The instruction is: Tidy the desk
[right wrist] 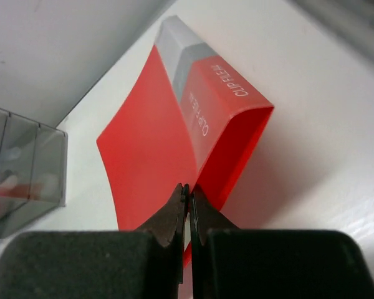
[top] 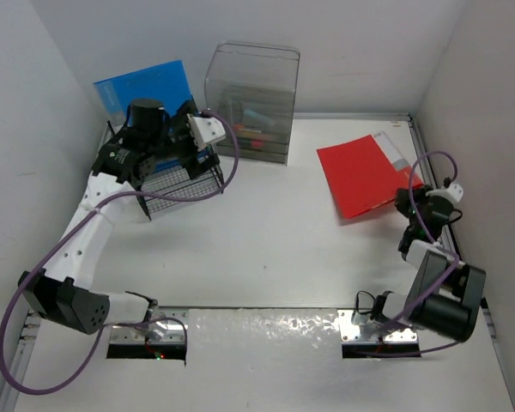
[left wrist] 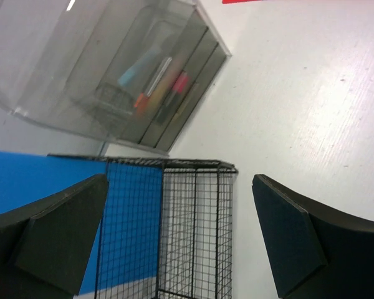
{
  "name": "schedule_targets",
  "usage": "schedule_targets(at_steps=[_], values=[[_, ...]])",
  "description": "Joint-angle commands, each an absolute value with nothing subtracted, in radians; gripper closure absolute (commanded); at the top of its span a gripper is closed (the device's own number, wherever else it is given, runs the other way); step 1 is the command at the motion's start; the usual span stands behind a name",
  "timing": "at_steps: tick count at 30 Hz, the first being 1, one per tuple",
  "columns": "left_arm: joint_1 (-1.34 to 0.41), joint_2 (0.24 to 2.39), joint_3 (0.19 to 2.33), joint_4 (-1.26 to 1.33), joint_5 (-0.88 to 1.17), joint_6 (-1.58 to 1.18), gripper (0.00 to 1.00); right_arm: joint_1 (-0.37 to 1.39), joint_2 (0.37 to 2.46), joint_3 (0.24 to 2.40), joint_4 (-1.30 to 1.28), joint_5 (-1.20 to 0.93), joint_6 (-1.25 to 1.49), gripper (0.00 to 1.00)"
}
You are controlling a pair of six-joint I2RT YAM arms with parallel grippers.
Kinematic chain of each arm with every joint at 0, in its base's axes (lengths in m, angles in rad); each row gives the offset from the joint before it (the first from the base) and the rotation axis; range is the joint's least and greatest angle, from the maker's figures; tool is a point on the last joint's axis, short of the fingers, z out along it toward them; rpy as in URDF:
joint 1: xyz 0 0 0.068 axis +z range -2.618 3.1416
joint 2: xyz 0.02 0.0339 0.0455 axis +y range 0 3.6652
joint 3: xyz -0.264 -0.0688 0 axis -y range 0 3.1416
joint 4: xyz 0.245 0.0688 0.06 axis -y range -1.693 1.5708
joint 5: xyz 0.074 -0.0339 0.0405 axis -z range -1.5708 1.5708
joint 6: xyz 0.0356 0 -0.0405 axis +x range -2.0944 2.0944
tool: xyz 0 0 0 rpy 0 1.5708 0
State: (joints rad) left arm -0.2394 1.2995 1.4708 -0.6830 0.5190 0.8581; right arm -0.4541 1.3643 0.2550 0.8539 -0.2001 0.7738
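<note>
The white desk [top: 266,249] holds a red clip file [top: 360,172] at the back right. My right gripper [top: 409,199] is shut on the file's near edge; in the right wrist view the jaws [right wrist: 188,190] pinch the red cover [right wrist: 156,143], which bows and casts a shadow on the desk. My left gripper [top: 189,154] is open and empty above the black wire rack [top: 184,184] at the back left. In the left wrist view the gripper [left wrist: 180,180] hangs over the rack's top rim [left wrist: 193,165].
A blue folder [top: 146,86] stands in the rack against the back wall and shows through the mesh [left wrist: 62,180]. A clear plastic drawer box [top: 253,99] with pens inside stands right of the rack, but above it in the left wrist view [left wrist: 112,68]. White walls enclose three sides.
</note>
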Motion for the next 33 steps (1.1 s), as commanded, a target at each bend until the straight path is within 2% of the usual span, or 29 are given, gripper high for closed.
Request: schedule_targets(at_steps=[1,4,10,15,20,26,33], values=[[-0.343,1.334,1.500,-0.689,0.403,0.880,0.01,-0.434,1.207,0.394,0.545,-0.179,0.456,1.00],[-0.425,1.382,1.542,-0.718,0.362,0.885,0.00,-0.417,1.167,0.536,0.322,-0.247,0.301,1.00],[-0.532,1.460,1.647,-0.744,0.373,0.888,0.00,-0.336,1.127,0.713,0.069,-0.267,0.068,1.00],[-0.548,1.512,1.733,-0.724,0.457,0.888,0.00,-0.239,1.175,0.996,-0.317,-0.284,-0.152,1.00],[-0.549,1.552,1.762,-0.670,0.531,0.873,0.01,-0.203,1.174,1.153,-0.541,-0.389,-0.294,1.00],[-0.575,1.633,1.880,-0.652,0.589,0.868,0.00,-0.147,1.154,1.271,-0.716,-0.451,-0.449,1.00],[-0.684,1.747,1.956,-0.612,0.548,0.916,0.01,-0.089,1.124,1.325,-0.761,-0.495,-0.509,1.00]])
